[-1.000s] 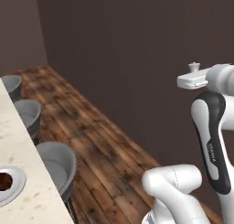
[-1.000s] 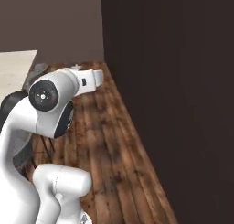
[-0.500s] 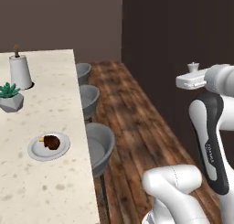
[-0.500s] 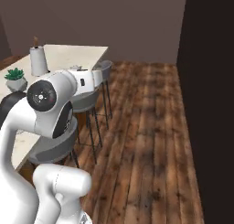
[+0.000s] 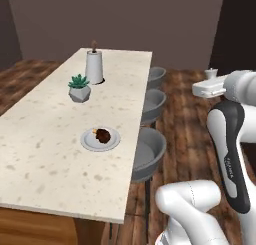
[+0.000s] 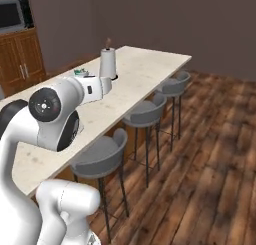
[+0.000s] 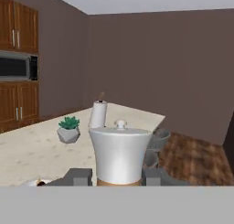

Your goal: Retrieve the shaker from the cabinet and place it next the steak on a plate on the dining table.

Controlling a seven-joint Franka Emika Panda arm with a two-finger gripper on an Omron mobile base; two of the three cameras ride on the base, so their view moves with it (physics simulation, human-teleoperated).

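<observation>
My gripper (image 7: 119,176) is shut on the shaker (image 7: 119,155), which stands upright between the two dark fingertips (image 7: 77,176); up close it looks pale with a knobbed cap and a tan base. From the left base camera the shaker (image 5: 211,74) is a tiny thing on top of the hand (image 5: 209,88), held high over the wooden floor to the right of the stools. The pale round plate (image 5: 100,139) lies on the beige speckled dining table (image 5: 45,139), with the dark steak (image 5: 103,135) on it. The cabinet is in view at the back left.
A white tapered cylinder with a brown stick (image 5: 94,66) and a small potted plant (image 5: 79,88) stand farther along the table. Three grey stools (image 5: 150,154) line its right side. A tall wooden unit with a microwave (image 6: 15,44) stands behind.
The base has turned: the whole view swung from a dark wall and floor round to the dining table, now seen lengthwise. The arm keeps its pose with the shaker in the gripper.
</observation>
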